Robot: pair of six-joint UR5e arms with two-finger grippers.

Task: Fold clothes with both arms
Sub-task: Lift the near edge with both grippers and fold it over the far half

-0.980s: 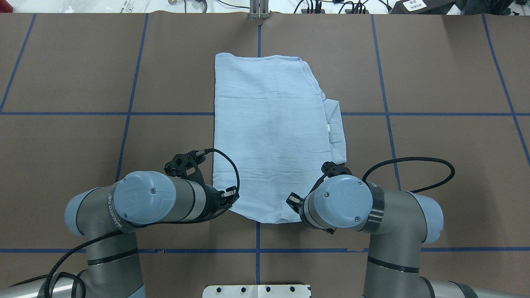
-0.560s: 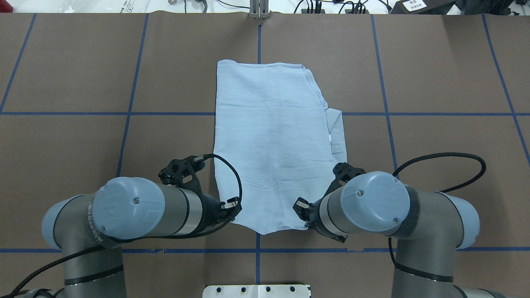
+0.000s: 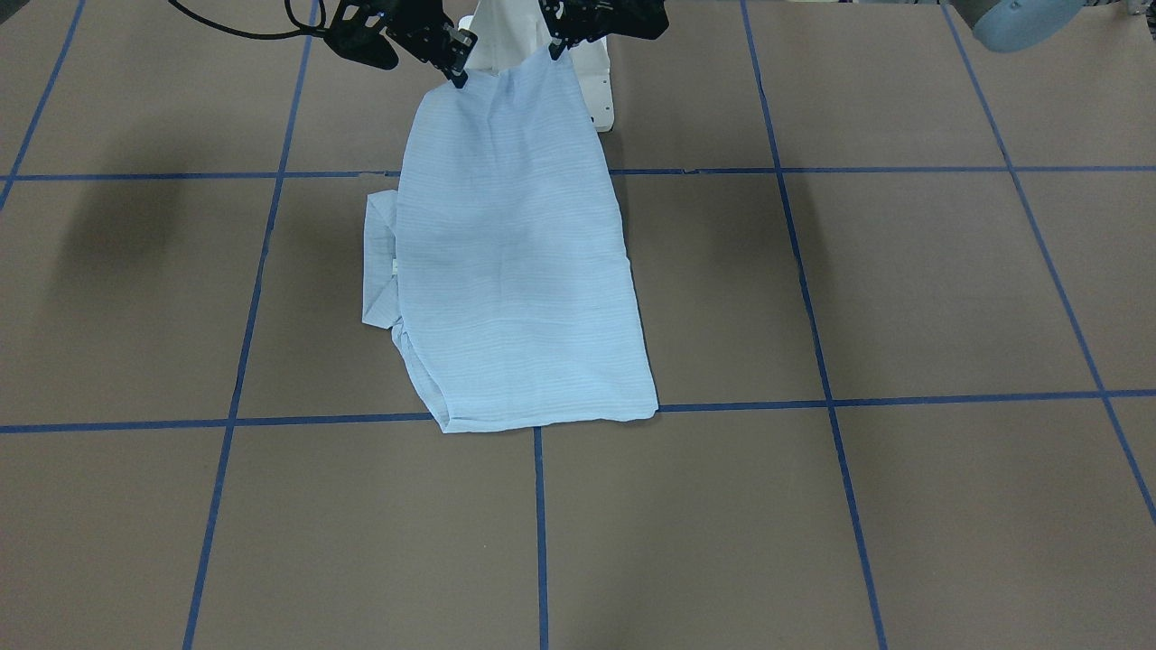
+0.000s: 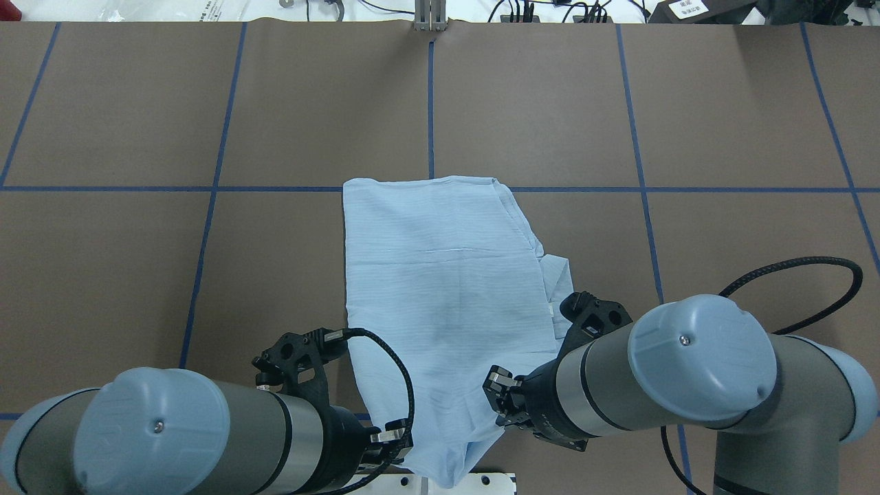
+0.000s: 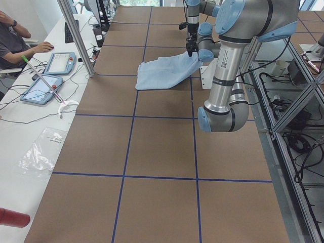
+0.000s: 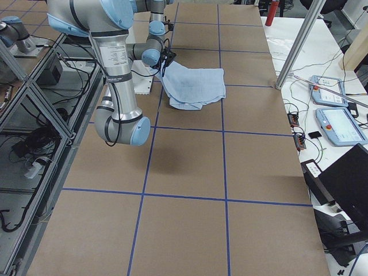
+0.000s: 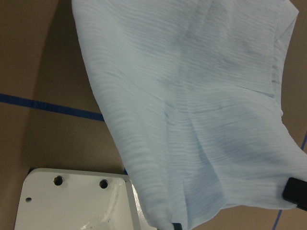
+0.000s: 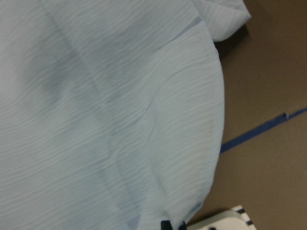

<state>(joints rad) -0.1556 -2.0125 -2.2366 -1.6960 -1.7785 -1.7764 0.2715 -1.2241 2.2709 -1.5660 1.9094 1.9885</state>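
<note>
Clamping shirt [image 3: 515, 271]: left hand [image 3: 553, 49], right hand [image 3: 458, 70].

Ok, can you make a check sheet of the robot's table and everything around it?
surface: brown table, blue tape grid, flat.
job's things: light-blue shirt, partly folded, near edge lifted, far end on the table.
clutter: nothing seen.
hands: left hand and right hand each pinch a near corner of the shirt.
cables: black cable loops by the right arm; a second cable by the left arm.
surroundings: person at a side bench with tablets.
</note>
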